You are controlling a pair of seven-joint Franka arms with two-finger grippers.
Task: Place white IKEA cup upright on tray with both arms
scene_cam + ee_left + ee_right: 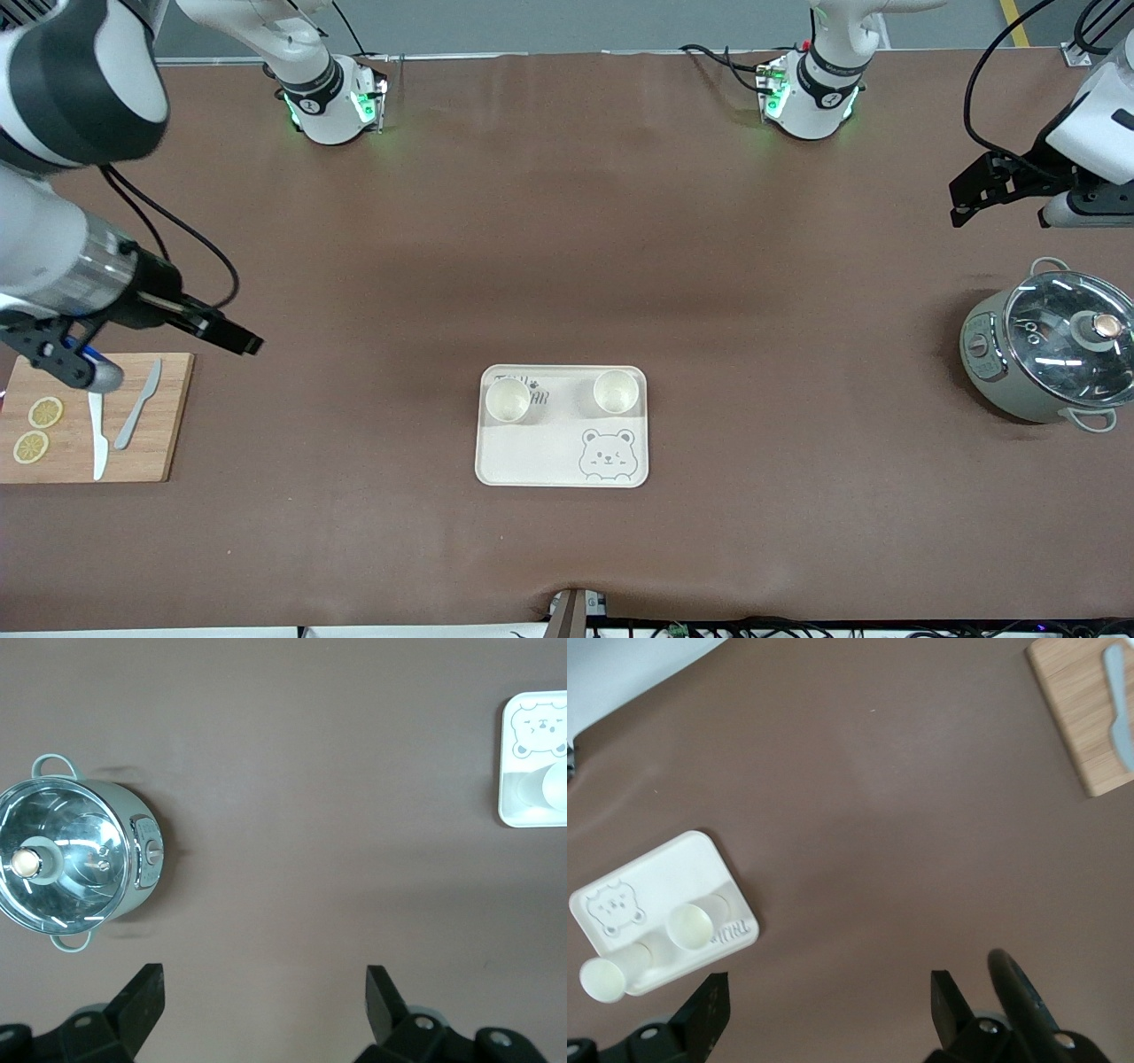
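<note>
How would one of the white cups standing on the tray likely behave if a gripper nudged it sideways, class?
The cup is probably light, being small and empty, so it would slide easily on the smooth tray. Standing upright and taller than its base, it may tip; once down, its round wall could roll.

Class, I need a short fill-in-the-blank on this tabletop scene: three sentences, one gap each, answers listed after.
1. The number of white cups standing upright on the tray is ____.
2. The drawing on the tray shows the face of a ____.
3. The left end effector and the right end effector each have fingers that are ____ and hold nothing.

Missing words: two; bear; open
</note>
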